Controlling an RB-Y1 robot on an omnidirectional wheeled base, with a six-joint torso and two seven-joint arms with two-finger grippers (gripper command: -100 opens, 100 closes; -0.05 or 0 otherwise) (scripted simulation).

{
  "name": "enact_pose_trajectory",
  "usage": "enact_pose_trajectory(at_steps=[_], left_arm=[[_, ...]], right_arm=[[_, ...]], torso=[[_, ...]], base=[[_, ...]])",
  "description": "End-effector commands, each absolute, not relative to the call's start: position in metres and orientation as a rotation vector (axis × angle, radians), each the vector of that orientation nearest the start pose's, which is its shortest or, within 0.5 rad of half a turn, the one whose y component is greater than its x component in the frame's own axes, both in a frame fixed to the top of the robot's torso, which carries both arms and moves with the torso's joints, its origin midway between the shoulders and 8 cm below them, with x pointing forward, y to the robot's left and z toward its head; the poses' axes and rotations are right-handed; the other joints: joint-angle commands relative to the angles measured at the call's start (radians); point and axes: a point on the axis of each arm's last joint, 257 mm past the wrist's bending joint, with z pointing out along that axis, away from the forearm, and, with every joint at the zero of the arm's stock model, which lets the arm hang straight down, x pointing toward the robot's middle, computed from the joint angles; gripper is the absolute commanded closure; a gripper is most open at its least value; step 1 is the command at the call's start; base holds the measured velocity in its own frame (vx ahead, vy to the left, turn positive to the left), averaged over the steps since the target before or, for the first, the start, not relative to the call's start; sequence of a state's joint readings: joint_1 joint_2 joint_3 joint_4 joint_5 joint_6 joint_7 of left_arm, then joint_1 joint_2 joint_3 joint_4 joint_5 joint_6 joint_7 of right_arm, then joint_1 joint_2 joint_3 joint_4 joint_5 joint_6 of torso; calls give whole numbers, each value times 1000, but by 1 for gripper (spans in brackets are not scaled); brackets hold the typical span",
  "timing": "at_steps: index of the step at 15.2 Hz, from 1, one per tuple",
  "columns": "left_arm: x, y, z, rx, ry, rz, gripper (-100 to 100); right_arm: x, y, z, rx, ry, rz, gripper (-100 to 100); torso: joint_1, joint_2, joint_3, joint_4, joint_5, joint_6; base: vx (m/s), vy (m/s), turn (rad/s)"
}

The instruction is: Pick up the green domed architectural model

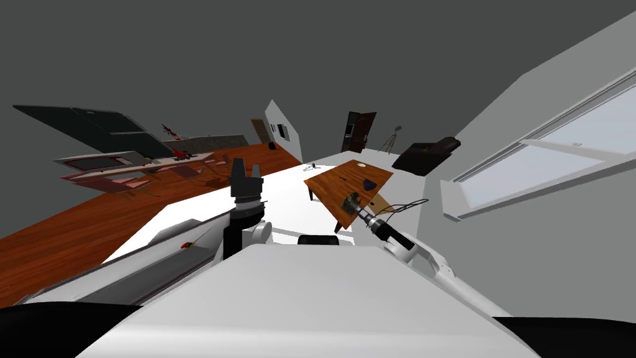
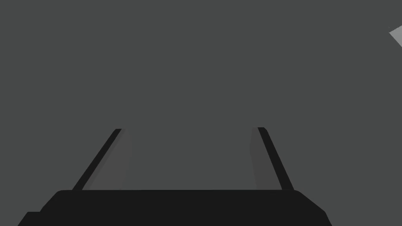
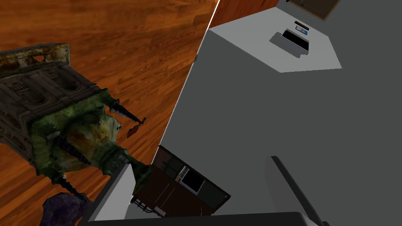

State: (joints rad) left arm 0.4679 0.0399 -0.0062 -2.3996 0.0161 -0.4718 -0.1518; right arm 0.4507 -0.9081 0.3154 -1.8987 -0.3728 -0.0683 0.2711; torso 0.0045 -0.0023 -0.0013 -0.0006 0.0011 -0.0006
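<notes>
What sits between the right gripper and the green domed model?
Nothing shows: in the right wrist view one finger of the right gripper overlaps the green domed model at its edge.

Green domed model (image 3: pixel 74 133): mottled moss green with rust-orange blotches on the dome; weathered grey-brown walls with arched relief; dark, spiral-banded spires.
Table (image 3: pixel 137 43): red-brown, flowing wood grain.
Small lump (image 3: pixel 59 210) beside the model: dull purple.
Right gripper (image 3: pixel 199 163): light grey fingers (image 3: pixel 112 198), dark body.
Left gripper (image 2: pixel 188 129): dark grey fingers (image 2: pixel 114 164) with black edges, black body.
Floor (image 1: pixel 68 236): red-brown planks.
</notes>
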Motion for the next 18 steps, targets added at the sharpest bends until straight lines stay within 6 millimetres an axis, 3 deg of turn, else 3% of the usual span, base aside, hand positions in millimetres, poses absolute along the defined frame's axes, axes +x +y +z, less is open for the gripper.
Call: enact_pose_trajectory(at_steps=[1, 2, 3, 6, 7, 8, 11, 12, 13, 14, 15, 16, 17, 18], left_arm=[[324, 265, 81, -490, 581, -1216, 0], [324, 265, 81, -490, 581, -1216, 0], [324, 265, 81, -490, 581, -1216, 0], [324, 265, 81, -490, 581, -1216, 0], [324, 265, 81, -490, 581, -1216, 0], [324, 265, 81, -490, 581, -1216, 0], [324, 265, 81, -490, 581, -1216, 0], [324, 265, 81, -490, 581, -1216, 0], [324, 265, 81, -490, 581, -1216, 0], [324, 265, 81, -490, 581, -1216, 0], [324, 265, 81, -490, 581, -1216, 0], [324, 265, 81, -490, 581, -1216, 0], [324, 265, 81, -490, 581, -1216, 0], [324, 265, 81, -490, 581, -1216, 0]], right_arm=[[359, -301, -320, 648, 1994, 836, -100], [351, -312, -337, 662, 2055, 789, -100], [350, -314, -337, 655, 2060, 782, -100], [331, -343, -367, 673, 2180, 671, -100], [331, -345, -367, 669, 2183, 667, -100], [321, -360, -380, 678, 2238, 608, -100], [310, -378, -391, 683, 2292, 543, -100], [300, -395, -400, 692, 2340, 483, -100], [300, -396, -400, 689, 2341, 480, -100], [289, -413, -408, 696, 2386, 417, -100], [289, -413, -408, 696, 2386, 417, -100], [278, -431, -414, 703, 2427, 354, -100], [278, -431, -414, 703, 2427, 354, -100], [268, -447, -420, 713, 2463, 296, -100]], torso=[[0, 0, 0, 0, 0, 0], [0, 0, 0, 0, 0, 0], [0, 0, 0, 0, 0, 0], [-1, 0, 0, 0, 0, 0], [-1, -1, 0, 0, 0, 0], [-1, -1, 0, 0, 0, 0], [-2, -1, -1, 0, 0, 0], [-2, -1, -1, 0, 0, 0], [-2, -1, -1, 0, 0, 0], [-2, -1, 0, 0, 0, 0], [-2, -1, -1, 0, 0, 0], [-2, -1, -1, 0, 0, 0], [-2, -1, -1, 0, 0, 0], [-2, -1, 0, 0, 0, 0]], base=[[41, 54, 169], [43, 53, 210], [46, 47, 159], [51, 49, 172], [52, 40, 146], [58, 43, 183], [63, 35, 164], [55, 38, 173], [53, 34, 143], [63, 32, 175], [61, 22, 134], [61, 20, 175], [58, 21, 128], [66, 33, 152]])
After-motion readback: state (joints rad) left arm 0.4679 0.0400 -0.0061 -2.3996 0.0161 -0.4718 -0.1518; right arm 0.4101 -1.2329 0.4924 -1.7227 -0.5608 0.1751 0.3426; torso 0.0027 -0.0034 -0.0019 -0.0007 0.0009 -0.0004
